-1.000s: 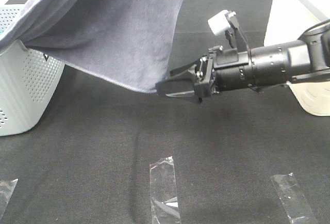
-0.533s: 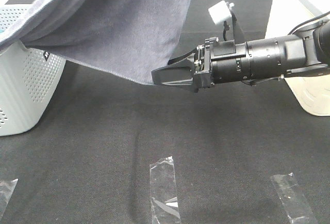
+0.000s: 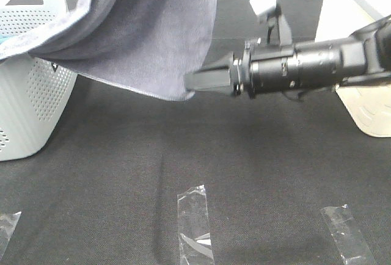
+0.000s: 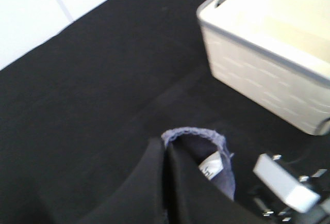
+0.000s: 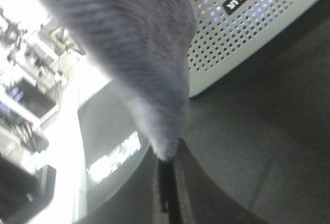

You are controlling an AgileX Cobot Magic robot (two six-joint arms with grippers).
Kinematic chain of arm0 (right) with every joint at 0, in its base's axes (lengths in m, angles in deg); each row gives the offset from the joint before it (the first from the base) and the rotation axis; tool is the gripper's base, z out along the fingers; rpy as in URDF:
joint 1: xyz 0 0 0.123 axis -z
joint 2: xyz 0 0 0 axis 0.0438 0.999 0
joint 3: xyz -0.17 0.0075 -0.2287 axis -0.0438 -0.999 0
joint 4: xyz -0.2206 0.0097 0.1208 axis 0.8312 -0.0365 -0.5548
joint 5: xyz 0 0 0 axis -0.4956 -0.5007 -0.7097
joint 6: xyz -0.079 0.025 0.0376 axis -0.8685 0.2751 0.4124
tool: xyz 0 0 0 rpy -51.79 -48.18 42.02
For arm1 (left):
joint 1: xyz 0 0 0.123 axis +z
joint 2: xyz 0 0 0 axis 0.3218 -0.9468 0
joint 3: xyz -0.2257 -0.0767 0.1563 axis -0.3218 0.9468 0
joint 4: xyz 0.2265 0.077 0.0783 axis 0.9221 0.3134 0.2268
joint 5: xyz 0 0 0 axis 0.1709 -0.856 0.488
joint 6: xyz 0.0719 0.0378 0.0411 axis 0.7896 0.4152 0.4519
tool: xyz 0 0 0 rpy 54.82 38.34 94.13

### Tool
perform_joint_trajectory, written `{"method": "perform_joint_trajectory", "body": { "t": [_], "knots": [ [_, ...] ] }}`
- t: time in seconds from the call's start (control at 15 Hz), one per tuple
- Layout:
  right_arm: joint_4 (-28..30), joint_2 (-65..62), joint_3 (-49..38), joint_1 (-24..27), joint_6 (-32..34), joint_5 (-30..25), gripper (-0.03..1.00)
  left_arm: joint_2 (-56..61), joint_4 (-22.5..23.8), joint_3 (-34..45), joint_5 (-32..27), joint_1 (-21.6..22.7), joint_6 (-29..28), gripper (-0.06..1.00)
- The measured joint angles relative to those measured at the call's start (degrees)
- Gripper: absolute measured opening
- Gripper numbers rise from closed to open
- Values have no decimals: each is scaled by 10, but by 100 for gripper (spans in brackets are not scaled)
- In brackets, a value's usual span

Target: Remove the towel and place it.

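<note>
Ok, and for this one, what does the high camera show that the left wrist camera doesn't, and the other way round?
Only the high camera: the right gripper shut on the towel at its lower corner, the perforated basket that the towel drapes over, and tape strips on the table. Only the left wrist camera: the left gripper shut on another bit of towel hem, beside a white tag. Both: the towel, the black table cover, and probably the same cream bin.
</note>
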Motion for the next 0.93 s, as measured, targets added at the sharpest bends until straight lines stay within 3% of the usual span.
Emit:
{"method": "perform_joint_trajectory", "body": {
  "t": [0.13,0.2,0.4,0.6,0.73,0.93],
  "knots": [
    [62,-45,23,0,116,57,0,-3,75,0,-22,3,-52,0],
    [130,-70,40,0,195,90,0,-9,103,0,-33,11,-73,0],
    [395,-128,115,0,505,138,0,-52,121,0,-46,63,-101,0],
    [684,-139,239,0,766,79,0,-97,95,0,1,104,-103,0],
    [838,-139,340,0,882,33,0,-108,58,0,90,122,-104,0],
    [919,-140,472,0,920,10,0,-80,40,0,179,124,-104,0]
  ]
}}
